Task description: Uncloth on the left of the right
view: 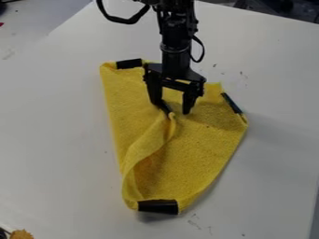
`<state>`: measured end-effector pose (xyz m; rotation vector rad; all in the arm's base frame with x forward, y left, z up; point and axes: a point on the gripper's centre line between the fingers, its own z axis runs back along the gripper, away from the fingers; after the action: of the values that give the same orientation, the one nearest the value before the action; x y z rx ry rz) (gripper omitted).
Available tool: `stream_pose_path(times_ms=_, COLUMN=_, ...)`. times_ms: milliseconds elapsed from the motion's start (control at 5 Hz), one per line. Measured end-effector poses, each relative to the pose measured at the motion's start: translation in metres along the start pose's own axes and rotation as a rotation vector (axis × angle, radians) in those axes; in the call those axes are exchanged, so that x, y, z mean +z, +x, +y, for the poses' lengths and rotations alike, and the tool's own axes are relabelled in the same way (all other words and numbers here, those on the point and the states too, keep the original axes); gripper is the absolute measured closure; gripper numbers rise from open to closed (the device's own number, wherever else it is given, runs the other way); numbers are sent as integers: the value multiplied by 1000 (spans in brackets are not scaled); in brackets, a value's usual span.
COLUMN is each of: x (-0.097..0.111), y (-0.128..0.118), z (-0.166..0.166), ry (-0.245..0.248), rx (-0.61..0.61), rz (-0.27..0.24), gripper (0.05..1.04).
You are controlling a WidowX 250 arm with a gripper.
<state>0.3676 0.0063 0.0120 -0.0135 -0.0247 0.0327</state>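
My gripper (172,108) hung over the upper middle of the yellow cloth (193,154), its fingers apart and clamped on nothing that I could make out. The cloth lay near the centre of the white table (56,121), spread out in part, with a black strip at its eleven o'clock (129,63), another at its two o'clock (231,102) and a third at its six o'clock (158,206). Those three corners reached outward and, as I judged it, needed little from me.

The fourth was the unfinished part. A small dark tip (164,107) lay turned in beside my nine o'clock finger, and from there a raised fold (149,140) curved down toward seven o'clock, with a hollow under its lower stretch. Whether my finger touched that tip, I could not tell.

I judged the unfolding well under way, but short of done. The wording left the direction vague; I took it to mean drawing the tucked corner out toward nine o'clock. What remained was to close on that corner alone, carry it outward, lay it down and let go, without dragging the layer beneath along.
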Motion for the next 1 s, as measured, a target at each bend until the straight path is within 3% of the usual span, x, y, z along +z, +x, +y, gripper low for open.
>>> stream_pose_path(times_ms=400, x=-5, y=-6, z=8, ry=-13, rx=9, rz=-4, gripper=675)
stream_pose_path(times_ms=600, x=-4, y=-8, z=10, ry=-11, rx=2, rz=8, gripper=876)
stream_pose_path(times_ms=800, x=24, y=-8, z=13, ry=30, rx=-5, rz=-17, gripper=995)
stream_pose_path(times_ms=1000, x=55, y=-27, z=26, ry=93, rx=48, rz=-62, gripper=1023)
